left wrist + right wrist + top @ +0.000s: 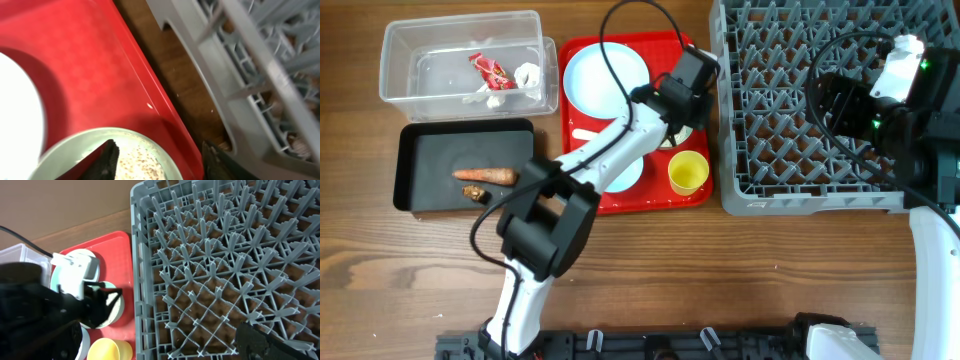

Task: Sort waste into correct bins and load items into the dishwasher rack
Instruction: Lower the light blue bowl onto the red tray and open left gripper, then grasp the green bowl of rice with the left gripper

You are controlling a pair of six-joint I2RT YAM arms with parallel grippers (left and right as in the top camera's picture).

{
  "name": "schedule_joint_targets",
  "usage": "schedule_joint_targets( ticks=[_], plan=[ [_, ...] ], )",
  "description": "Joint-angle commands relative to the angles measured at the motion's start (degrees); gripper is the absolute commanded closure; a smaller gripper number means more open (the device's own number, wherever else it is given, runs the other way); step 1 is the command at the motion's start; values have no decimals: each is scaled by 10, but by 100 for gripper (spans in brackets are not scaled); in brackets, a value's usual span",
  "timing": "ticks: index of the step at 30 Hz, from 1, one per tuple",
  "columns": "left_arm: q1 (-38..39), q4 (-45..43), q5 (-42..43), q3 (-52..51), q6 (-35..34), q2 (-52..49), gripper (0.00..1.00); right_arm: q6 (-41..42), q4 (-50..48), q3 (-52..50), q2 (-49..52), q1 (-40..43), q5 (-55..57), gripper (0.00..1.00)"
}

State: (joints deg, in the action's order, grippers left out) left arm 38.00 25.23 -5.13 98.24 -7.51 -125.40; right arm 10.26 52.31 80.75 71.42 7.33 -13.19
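Observation:
My left gripper hangs low over a pale blue bowl at the right side of the red serving tray. Rice grains lie in that bowl. In the left wrist view my left gripper straddles the bowl's rim, one finger inside and the other beyond the tray's edge, jaws apart. The plate, spoon, second bowl and yellow cup sit on the tray. My right gripper is open and empty above the dishwasher rack.
The clear tub at back left holds the wrapper and tissue. In the black tray lie the carrot piece and dark scrap. The rack wall stands close beside the red tray's right edge.

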Motion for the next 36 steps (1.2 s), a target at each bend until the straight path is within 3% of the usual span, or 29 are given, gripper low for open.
schedule_joint_targets(
  ticks=[1, 15, 26, 36],
  plan=[
    [4, 0, -23, 9, 11, -28, 53, 2, 0, 10, 4, 2, 12, 1],
    [4, 21, -23, 9, 11, -48, 69, 2, 0, 9, 4, 2, 12, 1],
    [5, 52, -23, 9, 11, -48, 95, 2, -1, 9, 4, 2, 12, 1],
    [5, 61, -23, 9, 11, -28, 96, 2, -6, 9, 4, 2, 12, 0]
  ],
)
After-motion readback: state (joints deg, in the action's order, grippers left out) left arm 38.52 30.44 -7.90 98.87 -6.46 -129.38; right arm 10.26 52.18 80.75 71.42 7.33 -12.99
